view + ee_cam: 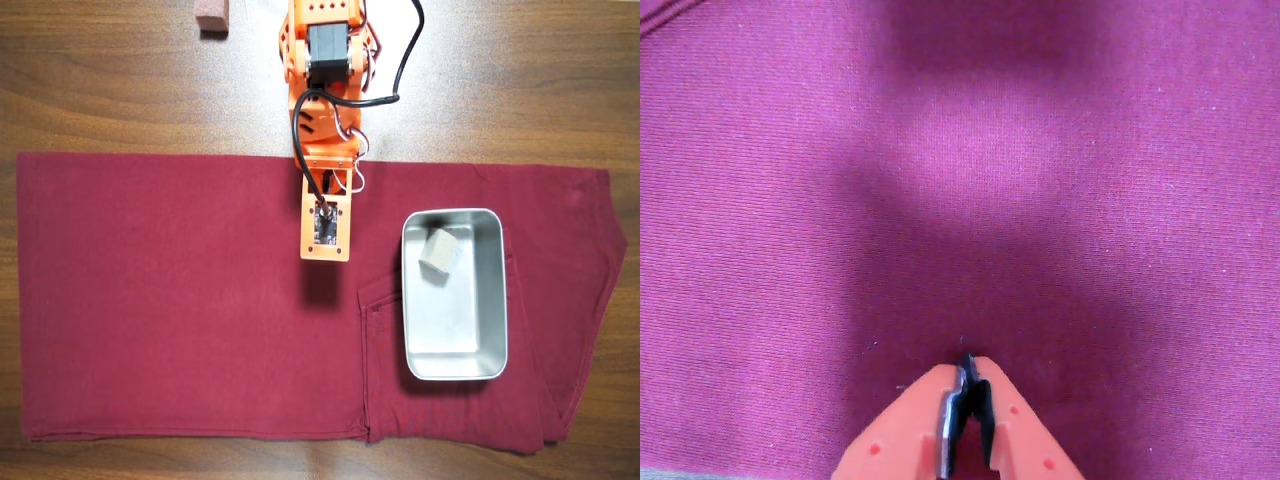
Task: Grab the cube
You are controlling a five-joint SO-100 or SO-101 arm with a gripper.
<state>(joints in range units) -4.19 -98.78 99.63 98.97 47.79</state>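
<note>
The cube (438,255) lies inside the metal tray (492,300), near its upper left corner in the overhead view. The claw (967,368), its jaws together and empty, hangs over the maroon cloth (180,300) left of the tray, apart from the cube.

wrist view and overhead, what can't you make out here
- Cube: absent from the wrist view, which shows only red cloth.
- Gripper: in the overhead view the arm's own body hides the fingertips.
- Reddish block: cut off by the overhead view's top edge.
- Metal tray: also outside the wrist view.

tool (965,375) base cut by wrist view bottom edge; reddish block (212,15) cropped at overhead top.
</note>
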